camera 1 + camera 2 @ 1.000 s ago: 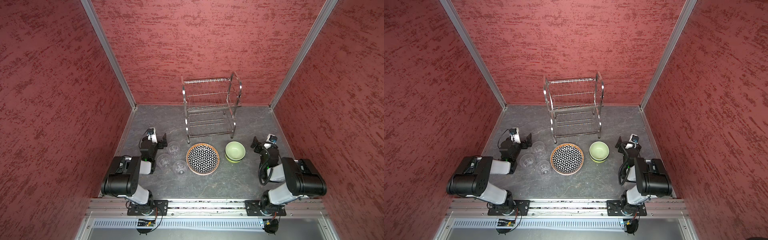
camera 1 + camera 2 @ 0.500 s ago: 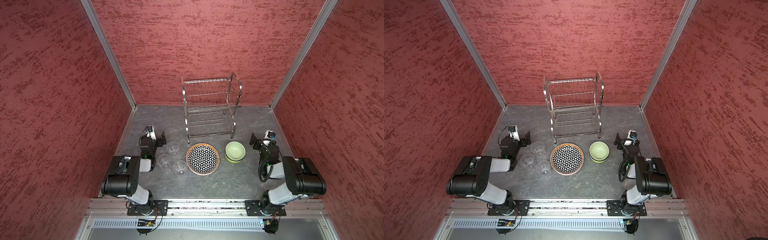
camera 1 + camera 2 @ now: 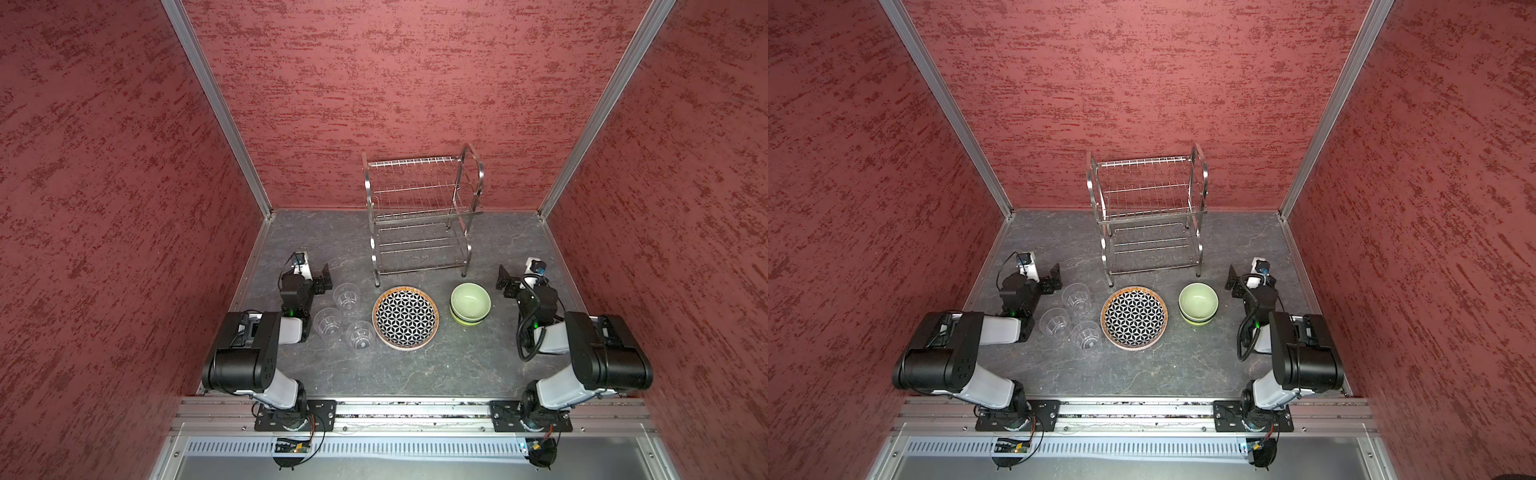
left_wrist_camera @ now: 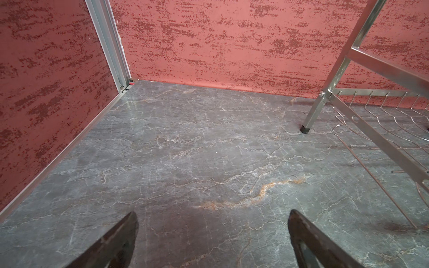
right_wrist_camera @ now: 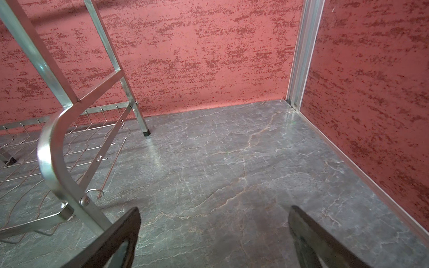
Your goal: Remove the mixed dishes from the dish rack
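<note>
**Dish rack** (image 3: 424, 217) (image 3: 1150, 215): shiny two-tier steel wire rack with curved side frames. It stands upright at the rear middle of the table (image 3: 415, 374), close to the back wall. In the left wrist view one rear leg and a stretch of the lower wire shelf show (image 4: 325, 97). In the right wrist view the curved side frame (image 5: 50, 148) shows.

**Geometric plate** (image 3: 405, 318): black-and-white pattern with a tan rim. It lies flat on the table just in front of the rack. A pinkish edge shows under its near side.

**Bowl stack** (image 3: 470, 302): a pale green bowl sits on top, nested in a lime one. The stack is on the table to the right of the plate and apart from it. Whether a third bowl lies below cannot be told.

**Tumblers**: three of clear glass, upright and clustered left of the plate (image 3: 346, 294) (image 3: 328, 322) (image 3: 360, 334).

**Left gripper** (image 3: 325, 280) (image 4: 212, 213): low over bare table just beside the rearmost tumbler. Its jaws are spread wide and hold nothing.

**Right gripper** (image 3: 503, 282) (image 5: 214, 208): near the rack's right front leg, right of the bowl stack. Its jaws are spread wide and hold nothing.

**Surround**: grey marbled tabletop, red textured walls (image 3: 395, 83).
</note>
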{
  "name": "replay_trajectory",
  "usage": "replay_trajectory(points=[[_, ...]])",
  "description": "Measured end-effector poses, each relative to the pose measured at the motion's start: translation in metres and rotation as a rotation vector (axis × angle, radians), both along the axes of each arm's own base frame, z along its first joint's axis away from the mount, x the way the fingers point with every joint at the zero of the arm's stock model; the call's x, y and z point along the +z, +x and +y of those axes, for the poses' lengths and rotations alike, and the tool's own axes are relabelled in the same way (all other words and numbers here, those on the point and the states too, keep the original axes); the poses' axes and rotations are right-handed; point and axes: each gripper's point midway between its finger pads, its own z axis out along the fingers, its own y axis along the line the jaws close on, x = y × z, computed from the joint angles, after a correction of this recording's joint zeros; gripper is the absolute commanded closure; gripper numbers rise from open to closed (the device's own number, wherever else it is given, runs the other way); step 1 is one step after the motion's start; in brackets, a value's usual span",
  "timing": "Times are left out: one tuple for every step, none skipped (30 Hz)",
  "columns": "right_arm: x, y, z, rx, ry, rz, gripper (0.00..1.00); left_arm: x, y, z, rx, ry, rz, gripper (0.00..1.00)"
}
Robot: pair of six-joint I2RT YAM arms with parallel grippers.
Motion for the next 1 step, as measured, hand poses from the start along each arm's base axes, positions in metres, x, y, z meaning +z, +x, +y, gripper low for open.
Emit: replay_trajectory(points=[[0.0004, 0.0007, 0.0007, 0.002, -0.002, 0.0, 0.01, 0.0, 0.0, 0.0003, 0.001, 0.0, 0.0, 0.0]])
